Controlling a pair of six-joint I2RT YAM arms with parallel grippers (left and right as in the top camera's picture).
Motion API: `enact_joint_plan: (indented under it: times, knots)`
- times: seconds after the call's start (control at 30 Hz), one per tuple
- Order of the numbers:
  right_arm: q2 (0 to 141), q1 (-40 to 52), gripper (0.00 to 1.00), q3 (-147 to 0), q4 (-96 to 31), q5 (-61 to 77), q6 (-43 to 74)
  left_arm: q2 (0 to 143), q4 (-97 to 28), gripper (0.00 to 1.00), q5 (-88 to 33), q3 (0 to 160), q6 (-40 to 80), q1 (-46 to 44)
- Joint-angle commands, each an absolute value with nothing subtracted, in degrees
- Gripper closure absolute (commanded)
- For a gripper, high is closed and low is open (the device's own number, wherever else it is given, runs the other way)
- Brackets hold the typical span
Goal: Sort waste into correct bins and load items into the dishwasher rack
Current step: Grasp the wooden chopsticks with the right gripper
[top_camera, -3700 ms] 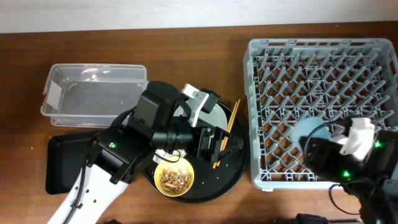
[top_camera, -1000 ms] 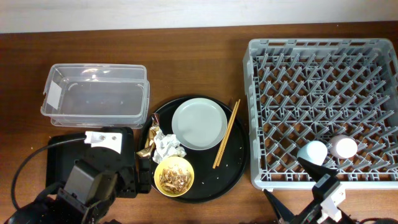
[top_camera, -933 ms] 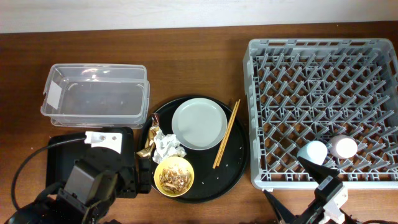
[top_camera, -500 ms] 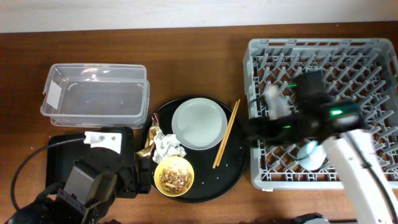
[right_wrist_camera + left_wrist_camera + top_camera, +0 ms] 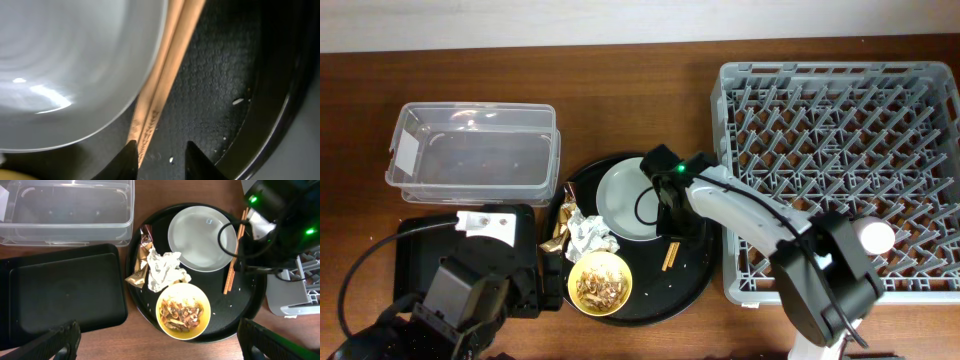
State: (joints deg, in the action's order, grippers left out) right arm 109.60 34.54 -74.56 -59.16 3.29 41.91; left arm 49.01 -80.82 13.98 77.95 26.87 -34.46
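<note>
The wooden chopsticks (image 5: 669,258) lie on the round black tray beside the pale plate (image 5: 628,203). My right gripper (image 5: 672,222) is low over them and open. In the right wrist view its jaws (image 5: 162,157) straddle the chopsticks' end (image 5: 165,65), next to the plate (image 5: 65,65). The yellow bowl (image 5: 599,282) holds brown food scraps. The white napkin (image 5: 588,236) and foil wrapper (image 5: 558,232) lie beside it. My left gripper (image 5: 160,345) is open and empty, high above the shallow black tray. The pink cup (image 5: 875,237) sits in the grey rack (image 5: 840,120). The blue cup is hidden.
The clear tub (image 5: 475,148) stands at the back left. The shallow black tray (image 5: 415,255) lies in front of it, partly under my left arm. The round black tray (image 5: 695,275) sits between the bins and the rack. My right arm crosses the rack's near left corner.
My right arm has swung from the rack to the round tray and come down with open jaws over the chopsticks. The left arm has moved sideways.
</note>
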Motion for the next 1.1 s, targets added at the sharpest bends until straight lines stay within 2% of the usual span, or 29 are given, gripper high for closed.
enact_joint_plan:
  times: [0.0,0.17,0.23,0.33,0.4,0.53,0.57,0.63,0.9,1.07]
  knots:
    - [111.72,34.35,0.71,-74.59,-58.65,3.99,42.54,48.80,-80.71,0.00,14.39,78.37,27.40,-34.44]
    - [111.77,34.20,0.70,-67.94,-50.24,3.86,43.81,48.77,-80.71,0.00,14.39,78.37,27.40,-34.44]
    - [111.68,32.99,0.73,-67.48,-50.70,3.95,43.42,48.77,-80.71,0.00,14.39,78.37,27.40,-34.44]
    - [109.60,32.86,0.73,-67.53,-52.07,4.58,37.82,48.77,-80.71,0.00,14.39,78.37,27.40,-34.44]
    - [105.86,32.91,0.63,-67.55,-53.25,3.66,36.23,48.77,-80.71,0.00,14.39,78.37,27.40,-34.44]
    - [101.49,29.30,0.56,-67.48,-53.10,2.26,36.88,48.80,-80.71,0.00,14.39,78.37,27.40,-34.44]
    - [101.51,28.32,0.57,-67.48,-53.08,1.76,36.91,48.77,-80.71,0.00,14.39,78.37,27.40,-34.44]
    - [101.62,26.28,0.70,-67.44,-52.84,1.48,36.88,48.80,-80.71,0.00,14.39,78.37,27.40,-34.44]
    - [101.62,26.22,0.70,-57.87,-41.30,2.37,39.68,48.77,-80.71,0.00,14.39,78.37,27.40,-34.44]
    - [101.62,26.28,0.70,-57.87,-41.28,4.45,39.46,48.80,-80.71,0.00,14.39,78.37,27.40,-34.44]
